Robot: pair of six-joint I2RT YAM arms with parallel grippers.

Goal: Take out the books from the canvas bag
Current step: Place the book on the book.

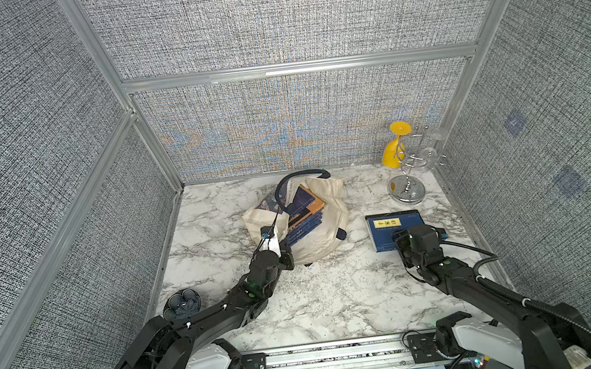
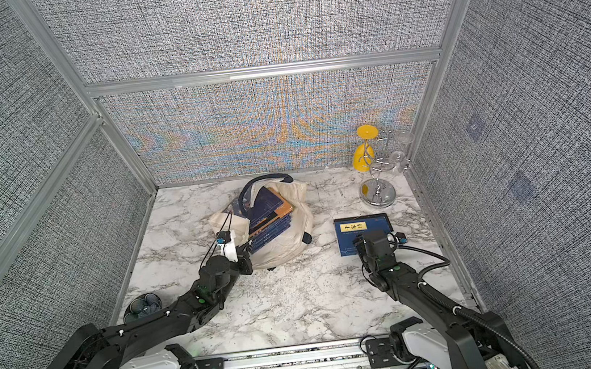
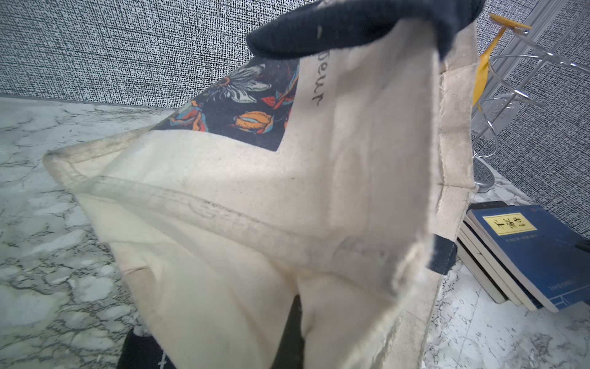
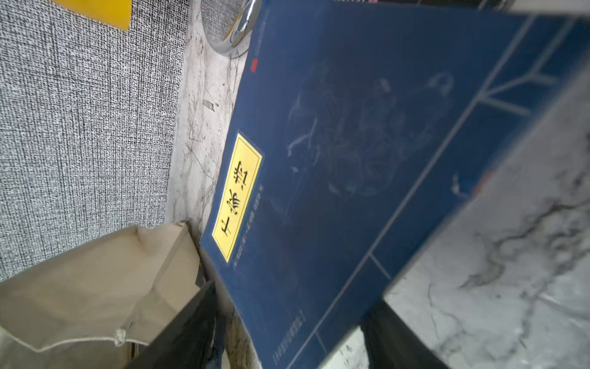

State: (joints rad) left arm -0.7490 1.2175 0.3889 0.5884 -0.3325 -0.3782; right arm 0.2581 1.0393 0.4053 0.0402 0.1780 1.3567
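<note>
1. Low at the left of a top view, a dark bowl [image 1: 182,303] is seen touching or just beside the left arm [image 1: 225,311]. It could be swept aside if that arm is swung wide.
2. Right of centre, the right gripper [image 1: 400,240] is held over the near edge of the stack of books [image 1: 393,225] laid on the marble table [image 1: 319,304]. Its fingers are spread wide and nothing is clamped; the top cover is seen between them in the right wrist view. On a careless retreat that cover could be caught by a finger, and the stack dragged or fanned out.
3. At the centre, the left gripper [image 1: 284,253] is pinched tight on a fold of the canvas bag [image 1: 322,235] at its near rim. Should the cloth slip, the mouth would be dropped shut over the contents. Should it be pulled too hard, the whole bag would be dragged.
4. Just beyond, the remaining books [image 1: 304,211] are seen fanned in the open mouth of the bag, so the task is judged partly done. A navy handle [image 1: 300,174] is arched over them, and a book or a finger could be snagged by that loop.
5. Toward the upper right, a wire rack [image 1: 405,180] with a yellow glass [image 1: 394,147] is set near the stack's far corner. It could be toppled if the stack is shoved.
</note>
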